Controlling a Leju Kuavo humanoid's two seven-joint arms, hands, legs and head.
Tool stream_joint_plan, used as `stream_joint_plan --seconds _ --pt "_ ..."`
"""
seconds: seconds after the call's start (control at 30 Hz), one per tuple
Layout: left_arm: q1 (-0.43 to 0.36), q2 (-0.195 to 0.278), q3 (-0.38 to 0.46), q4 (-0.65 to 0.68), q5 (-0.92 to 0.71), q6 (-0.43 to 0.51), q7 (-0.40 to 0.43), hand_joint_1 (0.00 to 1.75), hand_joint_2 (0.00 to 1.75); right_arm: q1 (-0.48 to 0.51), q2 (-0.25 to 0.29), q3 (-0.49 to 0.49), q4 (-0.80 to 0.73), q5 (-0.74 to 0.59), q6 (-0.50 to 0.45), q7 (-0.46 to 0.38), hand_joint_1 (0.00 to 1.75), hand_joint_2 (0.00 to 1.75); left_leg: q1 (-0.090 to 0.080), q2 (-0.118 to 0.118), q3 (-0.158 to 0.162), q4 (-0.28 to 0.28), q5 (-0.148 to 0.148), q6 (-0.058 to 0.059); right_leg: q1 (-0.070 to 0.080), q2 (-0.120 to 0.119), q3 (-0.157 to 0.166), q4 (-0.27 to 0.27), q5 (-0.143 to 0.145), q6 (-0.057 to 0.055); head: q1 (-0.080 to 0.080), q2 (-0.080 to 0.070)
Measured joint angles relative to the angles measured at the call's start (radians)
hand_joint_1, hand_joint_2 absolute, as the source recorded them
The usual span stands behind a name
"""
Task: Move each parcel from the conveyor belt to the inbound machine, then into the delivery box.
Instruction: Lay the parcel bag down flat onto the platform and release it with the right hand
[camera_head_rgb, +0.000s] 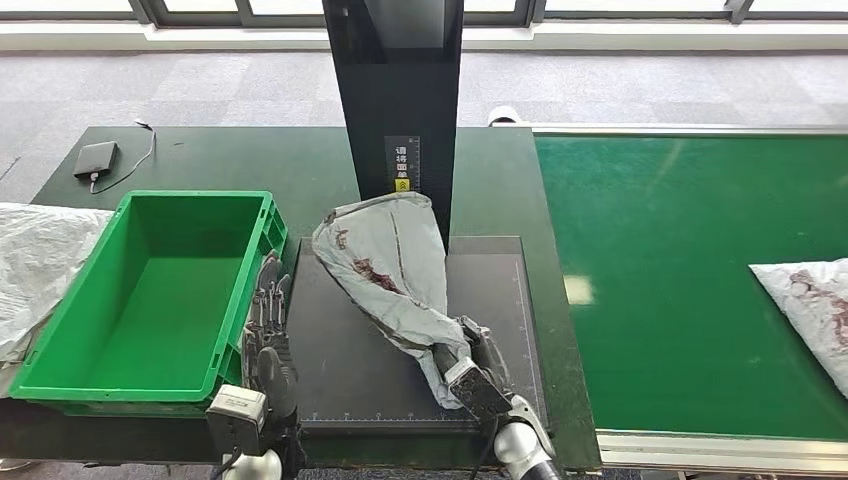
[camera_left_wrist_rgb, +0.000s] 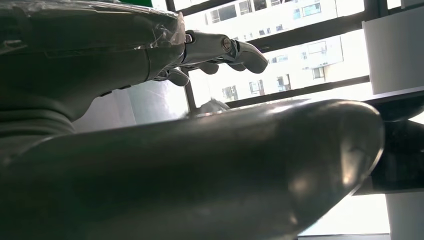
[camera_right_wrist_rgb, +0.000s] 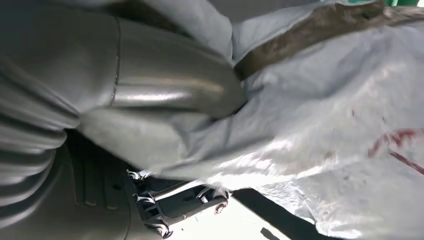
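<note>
A grey plastic parcel (camera_head_rgb: 385, 270) with red marks is held up above the dark scanning plate of the inbound machine (camera_head_rgb: 500, 290), under its black column. My right hand (camera_head_rgb: 478, 380) grips the parcel's near end; up close the thumb presses into the grey wrap (camera_right_wrist_rgb: 320, 130). My left hand (camera_head_rgb: 268, 335) is held over the plate's left edge beside the green delivery box (camera_head_rgb: 70, 370), fingers stretched out (camera_left_wrist_rgb: 220, 47) and holding nothing. A second, white parcel (camera_head_rgb: 812, 300) lies on the green conveyor belt (camera_head_rgb: 670, 260) at the right edge.
The black scanner column (camera_head_rgb: 395, 90) rises behind the plate. A white sack (camera_head_rgb: 35, 255) lies left of the box. A small black device (camera_head_rgb: 95, 158) with a cable sits at the table's far left. The box is empty inside.
</note>
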Motion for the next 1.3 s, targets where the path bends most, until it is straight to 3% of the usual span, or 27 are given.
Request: stream_joint_plan --seconds 0.3,0.7,0.83,0.97,1.13,1.3 --pt "-0.007 0.020 -0.022 0.013 0.015 0.023 0.000 0.00 0.00 0.061 -0.019 0.114 -0.094 -0.178 0.103 0.001 0.00 1.75 0.000 0.000 -0.001 0.000 0.000 0.000 0.000 0.000 0.000 0.000 0.000 0.000 0.000 0.000" --pt "-0.006 0.026 -0.031 0.014 0.015 0.089 0.000 0.00 0.00 0.079 -0.059 0.159 -0.133 -0.273 0.109 0.001 0.00 1.75 0.000 0.000 -0.001 0.000 0.000 0.000 0.000 0.000 0.000 0.000 0.000 0.000 0.000 0.000" --pt "-0.005 0.021 -0.031 0.018 -0.044 0.150 0.003 0.00 0.00 0.106 -0.081 0.159 -0.189 -0.292 0.091 0.001 0.00 1.75 0.000 0.000 -0.001 0.000 0.000 0.000 0.000 0.000 0.000 0.000 0.000 0.000 0.000 0.000" --pt "-0.007 0.009 -0.032 0.046 -0.205 0.181 0.059 0.00 0.00 0.178 -0.115 0.159 -0.339 -0.267 0.049 0.001 0.00 1.75 0.000 -0.001 -0.001 0.000 0.000 0.000 -0.001 -0.001 -0.001 -0.001 0.000 0.000 0.000 0.000" --pt "-0.032 0.006 -0.039 0.129 -0.512 0.087 0.206 0.00 0.00 0.344 -0.145 0.125 -0.703 -0.181 0.077 -0.003 0.00 1.75 -0.001 0.000 -0.002 0.000 -0.002 0.000 -0.001 0.000 -0.002 -0.001 -0.001 0.000 0.000 0.000" --pt "-0.047 -0.002 -0.040 0.178 -0.556 0.074 0.220 0.00 0.00 0.430 -0.149 0.081 -0.909 -0.152 0.110 -0.004 0.00 1.75 -0.001 0.001 -0.002 0.000 -0.002 -0.001 -0.001 0.001 -0.003 -0.001 -0.001 0.000 0.000 0.000"
